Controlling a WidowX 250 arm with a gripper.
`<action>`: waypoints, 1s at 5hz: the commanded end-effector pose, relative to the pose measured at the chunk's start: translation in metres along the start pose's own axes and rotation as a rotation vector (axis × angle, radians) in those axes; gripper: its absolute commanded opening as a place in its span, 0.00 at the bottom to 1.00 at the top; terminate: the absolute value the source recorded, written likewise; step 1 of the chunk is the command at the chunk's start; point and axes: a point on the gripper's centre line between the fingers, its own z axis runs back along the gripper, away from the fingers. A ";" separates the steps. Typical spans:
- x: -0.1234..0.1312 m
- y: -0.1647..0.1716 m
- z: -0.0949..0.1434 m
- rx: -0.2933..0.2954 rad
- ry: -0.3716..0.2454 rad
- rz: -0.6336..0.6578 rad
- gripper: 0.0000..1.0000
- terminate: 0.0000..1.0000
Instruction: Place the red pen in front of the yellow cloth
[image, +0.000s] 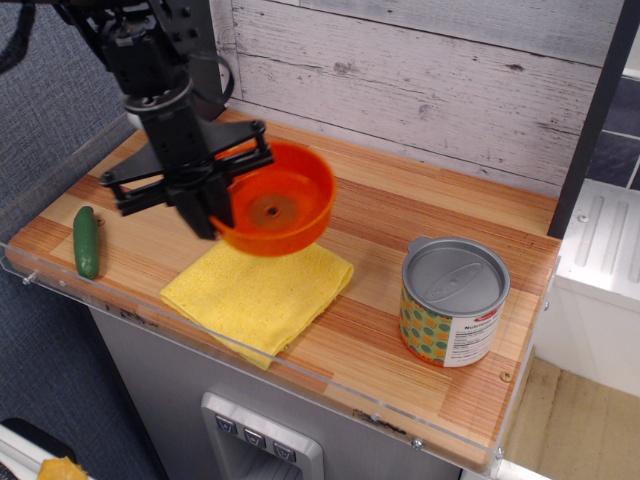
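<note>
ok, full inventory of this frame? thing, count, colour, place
pan: 1, orange-red, tilted, held in the air above the cloth's far edge
cloth: 1, yellow, flat near the counter's front edge
pickle: 1, green, front-left corner of the counter
can: 1, grey lid, patterned sides, right side, apart from the cloth
counter: 1, wood, in front of a whitish plank wall
arm: 1, black, from upper left
claw: 1, black, shut on the pan's left rim
</note>
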 end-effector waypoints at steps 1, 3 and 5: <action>0.019 -0.067 -0.009 -0.069 -0.099 -0.037 0.00 0.00; 0.014 -0.106 -0.057 -0.084 -0.013 -0.110 0.00 0.00; 0.006 -0.111 -0.072 -0.013 0.023 -0.121 0.00 0.00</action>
